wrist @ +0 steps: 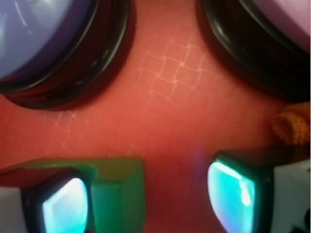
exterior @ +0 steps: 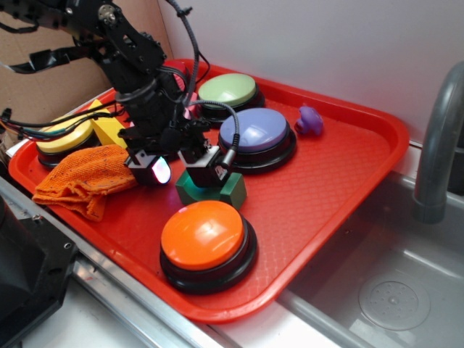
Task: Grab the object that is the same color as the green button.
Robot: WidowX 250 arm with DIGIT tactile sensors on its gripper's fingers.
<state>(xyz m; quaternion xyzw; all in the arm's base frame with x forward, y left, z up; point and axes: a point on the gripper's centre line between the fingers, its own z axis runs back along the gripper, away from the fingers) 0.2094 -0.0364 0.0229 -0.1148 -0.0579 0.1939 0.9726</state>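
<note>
Nearest you on the red tray sits the orange button, on its black base. Just behind it, your green block rests on the tray floor near the middle. The gripper is down at that block with its fingers spread apart: one pad is at the block's middle, the other stands off to the side over bare tray, so nothing is clamped. In the wrist view the block lies around the left pad, with open red tray between the two pads. To the left you have an orange cloth, then a yellow block and a yellow button. Behind the gripper is the purple button, a small purple object beside it. Farthest back is the green button, well apart from the block.
</note>
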